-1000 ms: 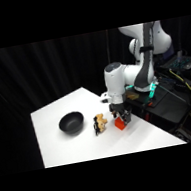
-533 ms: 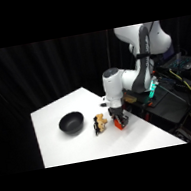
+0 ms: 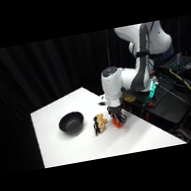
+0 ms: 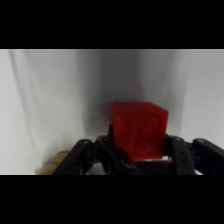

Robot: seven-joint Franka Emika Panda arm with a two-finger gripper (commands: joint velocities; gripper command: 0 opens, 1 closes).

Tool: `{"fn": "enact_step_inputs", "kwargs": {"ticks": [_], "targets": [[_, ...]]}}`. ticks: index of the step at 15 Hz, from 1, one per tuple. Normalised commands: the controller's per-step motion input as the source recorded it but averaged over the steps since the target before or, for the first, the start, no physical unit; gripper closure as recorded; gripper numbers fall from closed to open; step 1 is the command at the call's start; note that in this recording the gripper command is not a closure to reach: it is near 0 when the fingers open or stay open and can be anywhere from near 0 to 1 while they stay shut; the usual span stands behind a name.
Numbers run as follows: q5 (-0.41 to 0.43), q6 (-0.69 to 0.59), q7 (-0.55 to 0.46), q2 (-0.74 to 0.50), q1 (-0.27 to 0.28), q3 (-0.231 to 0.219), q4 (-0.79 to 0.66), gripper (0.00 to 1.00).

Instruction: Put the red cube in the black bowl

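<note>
On the white desk (image 3: 51,116), the black bowl (image 3: 71,123) sits well left of the fingers (image 3: 118,122). A small tan-and-black figurine (image 3: 99,124) stands just left of them. The fingers are clamped on the red cube (image 4: 138,130), which sits between them at the desk surface.

One red cube (image 3: 117,123), one black bowl (image 3: 71,123), one small tan-and-black figurine (image 3: 99,124), one white bench (image 3: 62,147)
</note>
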Motion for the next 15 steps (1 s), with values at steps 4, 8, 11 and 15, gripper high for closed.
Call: {"fn": "enact_step_inputs", "kwargs": {"ticks": [4, 8, 11, 15], "targets": [[-0.059, -0.65, 0.09, -0.65, -0.059, 0.014, -0.02, 1.0], [-0.037, -0.61, -0.04, -0.4, -0.197, 0.015, 0.23, 1.0], [-0.035, -0.35, -0.16, -0.02, -0.223, -0.043, 0.4, 1.0], [-0.028, -0.22, -0.21, 0.2, -0.172, -0.058, 0.51, 1.0]]}}
